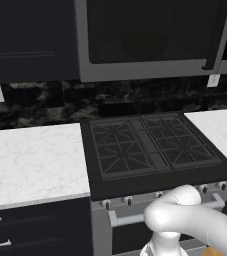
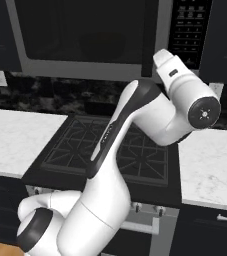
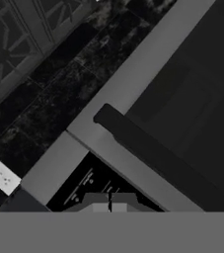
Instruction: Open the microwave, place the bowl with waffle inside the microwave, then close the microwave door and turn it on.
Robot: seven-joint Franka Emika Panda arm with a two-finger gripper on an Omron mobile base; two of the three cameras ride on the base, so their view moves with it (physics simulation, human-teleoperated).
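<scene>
Arm [image 2: 135, 130] raised toward microwave [image 2: 85, 35]; fingers [image 3: 109, 201] closed together, empty, near control panel.

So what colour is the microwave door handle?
Black, or very dark: the microwave door handle is a plain bar against the grey frame, clearest in the hand view.

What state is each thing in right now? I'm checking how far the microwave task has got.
Grey-framed microwave with dark glass front: shut, interior dark.
Dark glass microwave door with tall dark bar handle: closed flush with the frame.
Two-finger gripper on the white arm: fingertips together, shut on nothing, close to the microwave's dark control panel.
Black gas stove with grates: burners bare, no flame.
</scene>
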